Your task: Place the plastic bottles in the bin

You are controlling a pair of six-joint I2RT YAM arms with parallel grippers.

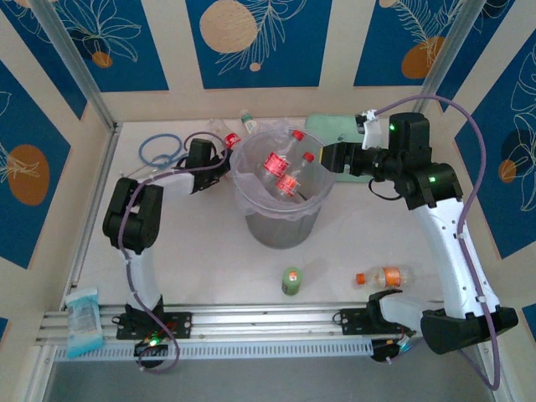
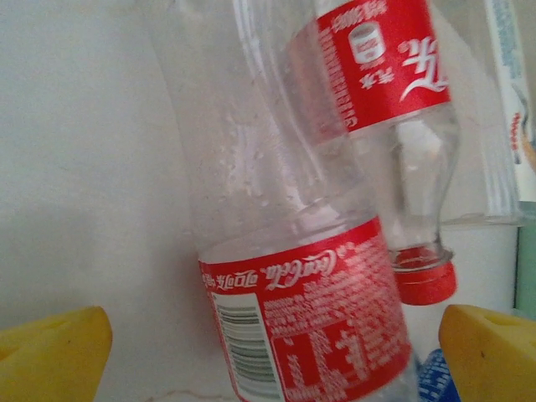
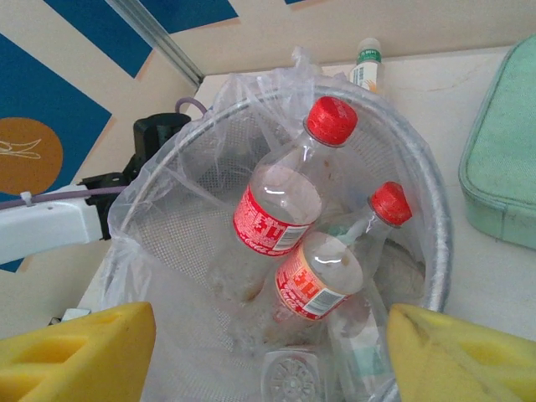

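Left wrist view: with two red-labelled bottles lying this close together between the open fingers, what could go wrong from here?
1. The left pincer is open, with the nearer red-labelled bottle between its fingers. The second bottle lies just behind it, perhaps touching. Closing might pinch both, or push one away.
2. The right pincer hangs open over the bin, so a bottle carried there may bump it.
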